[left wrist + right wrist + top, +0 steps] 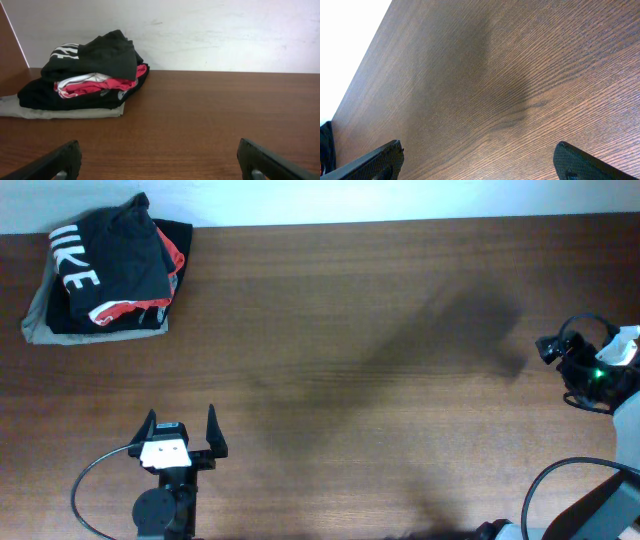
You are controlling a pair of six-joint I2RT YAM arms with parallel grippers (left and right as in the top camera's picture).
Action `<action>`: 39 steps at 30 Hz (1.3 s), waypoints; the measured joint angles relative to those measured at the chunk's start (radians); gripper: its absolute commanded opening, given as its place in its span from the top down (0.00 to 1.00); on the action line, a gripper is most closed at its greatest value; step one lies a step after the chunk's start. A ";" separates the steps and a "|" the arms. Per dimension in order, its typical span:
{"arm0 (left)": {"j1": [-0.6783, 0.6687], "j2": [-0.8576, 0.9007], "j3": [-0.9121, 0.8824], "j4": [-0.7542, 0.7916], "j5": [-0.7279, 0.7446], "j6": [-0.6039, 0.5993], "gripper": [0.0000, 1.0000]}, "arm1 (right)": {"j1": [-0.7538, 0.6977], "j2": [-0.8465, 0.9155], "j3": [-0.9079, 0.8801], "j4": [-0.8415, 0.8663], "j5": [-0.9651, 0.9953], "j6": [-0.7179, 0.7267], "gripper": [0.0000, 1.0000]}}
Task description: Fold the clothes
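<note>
Looking down from overhead, the black T-shirt (108,248) is bunched up on top of a small stack in the far left corner of the table (350,330), right by the white wall (225,30), with its big white block letters facing up on the left side of the bundle. Under it there's a red garment with white trim (132,308) poking out at the near and right edges, and a grey-khaki garment (33,328) at the very bottom, sticking out on the left. There's another dark layer below the red one, and I honestly can't tell if that's the same shirt or not. The left gripper (181,422) is at the near edge of the table, jaws spread wide with nothing between them, pointing toward the wall. The shirt is well ahead of it and off to its left, not touching at all. From the left wrist camera you get the same thing: both fingers (62,160) low in the corners of the frame, bare wood between them, and the stack up in the left of the view against the wall. The right gripper (477,152) is way over on the far right side, also spread wide and empty, hanging over plain tabletop, well apart from the shirt.
</note>
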 measured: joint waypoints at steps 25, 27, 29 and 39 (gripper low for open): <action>0.000 -0.001 0.000 -0.001 0.000 0.000 0.01 | 0.281 -0.813 -0.004 -0.075 0.267 -0.002 0.02; 0.000 -0.001 0.000 -0.001 0.000 0.000 0.01 | 0.341 -0.908 -0.022 -0.103 0.333 -0.003 0.01; 0.000 -0.001 0.000 -0.001 0.000 0.000 0.01 | 0.372 -0.997 -0.071 -0.098 0.369 -0.007 0.01; 0.000 -0.001 0.000 -0.003 0.001 0.000 0.01 | 0.502 -1.409 -0.767 0.258 0.427 0.014 0.01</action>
